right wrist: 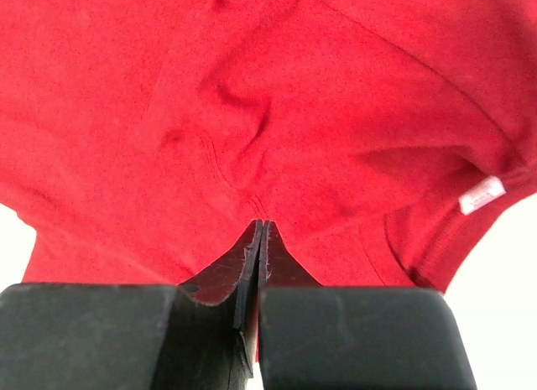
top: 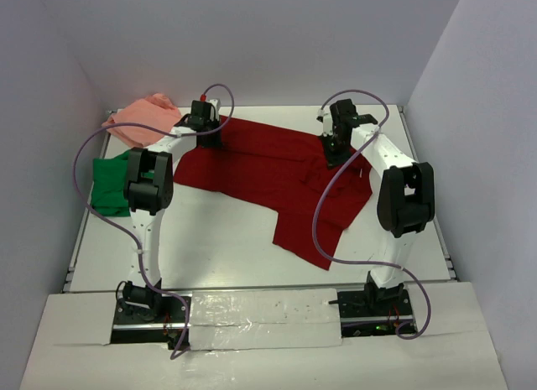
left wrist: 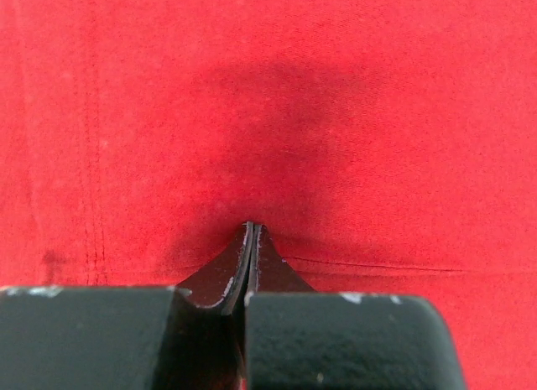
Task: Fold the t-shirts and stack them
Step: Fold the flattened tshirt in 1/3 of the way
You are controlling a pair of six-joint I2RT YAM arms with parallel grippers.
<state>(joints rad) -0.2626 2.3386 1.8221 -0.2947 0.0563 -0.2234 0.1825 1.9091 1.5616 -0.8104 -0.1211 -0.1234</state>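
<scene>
The dark red t-shirt [top: 268, 176] lies spread across the far half of the white table [top: 218, 247], with a sleeve hanging toward the front right. My left gripper [top: 205, 137] is at its far left edge. The jaws are shut, with the tips [left wrist: 253, 226] pressed into the cloth [left wrist: 336, 113] by a seam. My right gripper [top: 334, 155] is at the far right part, also shut [right wrist: 263, 223]. Wrinkles in the cloth [right wrist: 336, 96] run to its tips. The bright green t-shirt [top: 107, 184] and the salmon pink t-shirt [top: 143, 120] lie crumpled at the far left.
Walls enclose the table at the back and on both sides. A white label [right wrist: 482, 195] shows at the red shirt's neck. The arm bases stand on a taped strip [top: 260, 314] at the near edge.
</scene>
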